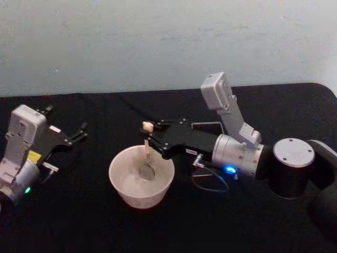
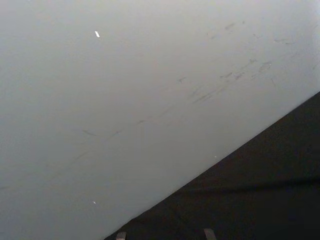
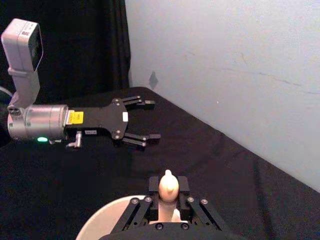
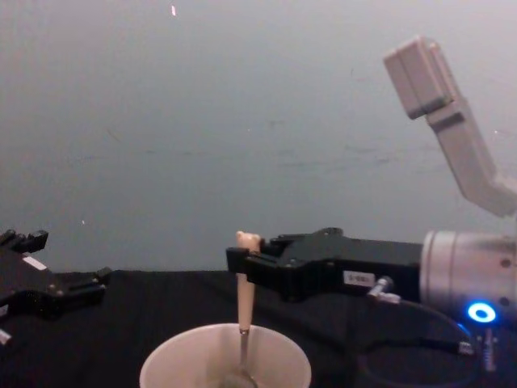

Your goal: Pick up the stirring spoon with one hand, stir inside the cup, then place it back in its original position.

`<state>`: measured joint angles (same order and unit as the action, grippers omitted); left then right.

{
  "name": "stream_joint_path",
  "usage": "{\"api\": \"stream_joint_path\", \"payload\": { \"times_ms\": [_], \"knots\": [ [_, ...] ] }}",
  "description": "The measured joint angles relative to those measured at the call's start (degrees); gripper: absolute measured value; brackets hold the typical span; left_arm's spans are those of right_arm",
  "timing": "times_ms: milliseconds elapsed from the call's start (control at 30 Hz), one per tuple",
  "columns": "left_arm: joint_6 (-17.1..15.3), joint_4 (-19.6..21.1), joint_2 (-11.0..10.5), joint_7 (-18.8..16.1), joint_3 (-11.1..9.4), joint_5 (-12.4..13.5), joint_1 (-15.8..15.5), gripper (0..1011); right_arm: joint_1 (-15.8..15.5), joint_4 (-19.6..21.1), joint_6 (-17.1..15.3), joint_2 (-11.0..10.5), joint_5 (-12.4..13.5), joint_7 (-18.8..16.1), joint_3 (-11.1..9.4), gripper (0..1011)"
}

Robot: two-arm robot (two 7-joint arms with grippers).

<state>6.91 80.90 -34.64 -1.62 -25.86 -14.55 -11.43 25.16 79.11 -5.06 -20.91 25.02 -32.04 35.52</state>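
Note:
The cream-white cup (image 1: pixel 138 196) stands on the black table in front of me, its rim low in the chest view (image 4: pixel 179 365) and the right wrist view (image 3: pixel 102 225). The stirring spoon (image 1: pixel 147 148) stands nearly upright in it, metal bowl down near the cup's bottom, cream handle (image 4: pixel 244 301) rising above the rim. My right gripper (image 1: pixel 148 136) reaches in from the right and is shut on the handle just under its tiny head (image 3: pixel 168 183). The dark holder's thin rim (image 1: pixel 206 124) shows just behind that gripper. My left gripper (image 1: pixel 67 117) rests open at the far left.
A thin cable hangs in a loop from the right wrist (image 1: pixel 210 184). A pale wall closes off the table's far edge. The left gripper (image 3: pixel 153 120) lies well apart from the cup, with bare black cloth between them.

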Motion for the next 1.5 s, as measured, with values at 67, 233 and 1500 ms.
{"api": "stream_joint_path", "payload": {
  "times_ms": [67,233,1500],
  "knots": [
    [0.00,0.00,0.00,0.00,0.00,0.00,0.00,1001,-0.35,0.51,0.00,-0.46,-0.04,-0.11,-0.17,214],
    [0.00,0.00,0.00,0.00,0.00,0.00,0.00,1001,-1.96,3.01,-0.05,-2.42,0.21,-1.02,-0.93,214],
    [0.00,0.00,0.00,0.00,0.00,0.00,0.00,1001,-4.44,8.71,-0.37,-5.34,4.04,0.08,-3.37,214]
  ]
}}
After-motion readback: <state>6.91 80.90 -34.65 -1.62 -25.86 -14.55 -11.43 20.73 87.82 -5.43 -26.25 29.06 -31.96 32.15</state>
